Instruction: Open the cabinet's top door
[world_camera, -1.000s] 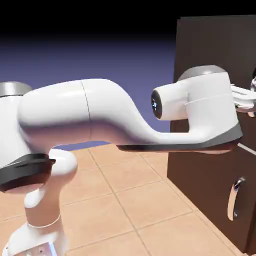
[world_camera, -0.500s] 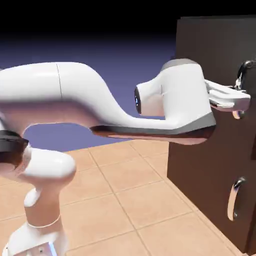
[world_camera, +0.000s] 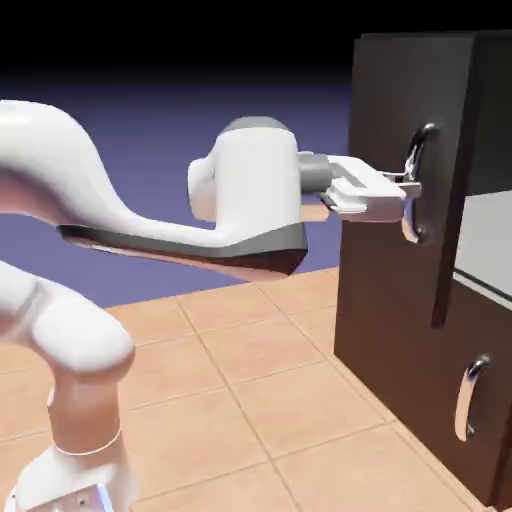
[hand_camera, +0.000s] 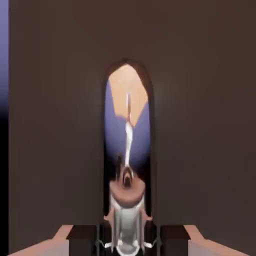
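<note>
At the cabinet's upper front: top door, swung part-way open, pale shelf exposed beyond its free edge
On that door: curved chrome handle, near the free edge, above the lower panel
My gripper: fingers closed around the chrome handle
White arm: reaching in from the exterior view's left
Risk: pulling straight while the door swings on its arc could twist the bar out of my fingertips, I judge
Second risk: easing my grip too soon could leave the opening short
Hard to see: my exact finger contact; the hinges, out of sight; the cabinet's right side, cropped
</note>
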